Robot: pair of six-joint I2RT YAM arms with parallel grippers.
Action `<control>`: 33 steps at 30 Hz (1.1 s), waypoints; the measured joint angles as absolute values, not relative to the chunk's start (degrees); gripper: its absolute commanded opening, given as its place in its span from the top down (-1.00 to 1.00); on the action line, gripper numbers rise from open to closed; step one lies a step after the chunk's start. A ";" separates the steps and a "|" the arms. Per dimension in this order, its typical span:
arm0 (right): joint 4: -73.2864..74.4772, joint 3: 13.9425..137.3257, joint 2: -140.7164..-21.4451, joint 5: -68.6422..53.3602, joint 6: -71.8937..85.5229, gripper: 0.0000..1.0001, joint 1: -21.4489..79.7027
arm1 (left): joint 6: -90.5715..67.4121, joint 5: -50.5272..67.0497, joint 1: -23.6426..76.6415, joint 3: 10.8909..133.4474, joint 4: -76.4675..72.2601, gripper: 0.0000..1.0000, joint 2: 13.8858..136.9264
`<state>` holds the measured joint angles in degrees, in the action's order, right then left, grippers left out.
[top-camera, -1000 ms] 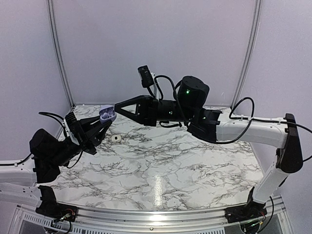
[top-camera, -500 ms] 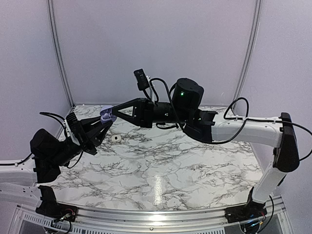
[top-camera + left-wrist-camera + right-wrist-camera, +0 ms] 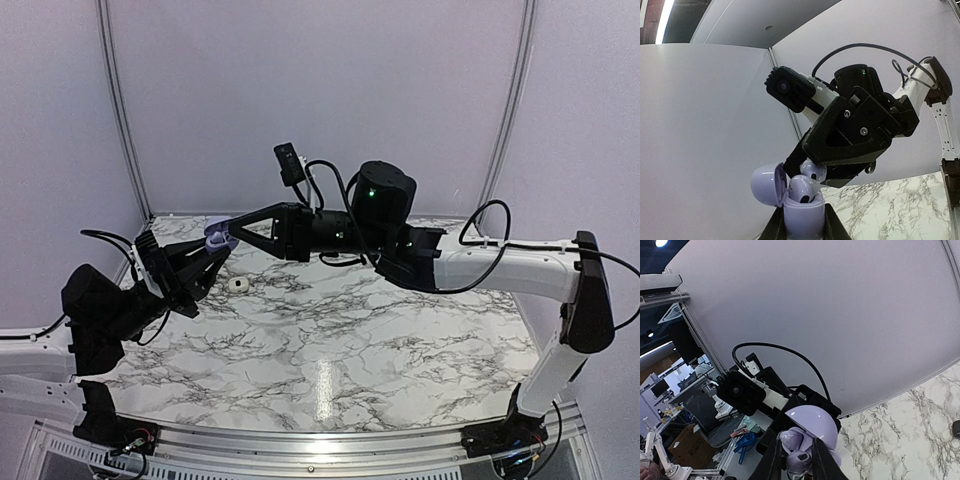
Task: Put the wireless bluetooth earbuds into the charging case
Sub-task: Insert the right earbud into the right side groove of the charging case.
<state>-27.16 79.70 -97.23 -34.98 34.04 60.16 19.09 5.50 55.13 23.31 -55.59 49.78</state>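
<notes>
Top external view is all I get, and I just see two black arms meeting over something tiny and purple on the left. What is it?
Observer: The left wrist view shows a pale lilac pebble-shaped plastic charging case with its lid flipped open, clamped in the left pincer.
Operator: Is anything inside it?
Observer: Yes, one pale lilac plastic earbud already sits in the case.
Operator: And what is the other arm doing there?
Observer: The right wrist view shows a second lilac earbud between the fingertips of the right pincer, just above the open case.
</notes>
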 measured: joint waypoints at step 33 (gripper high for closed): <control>-18.35 80.68 -92.25 -28.77 24.25 -0.35 59.57 | 16.73 6.48 55.09 22.85 -56.64 1.00 49.80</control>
<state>-18.35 80.68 -92.25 -28.77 24.25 59.57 16.73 6.48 55.09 22.85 -56.64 49.80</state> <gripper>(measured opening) 0.555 0.223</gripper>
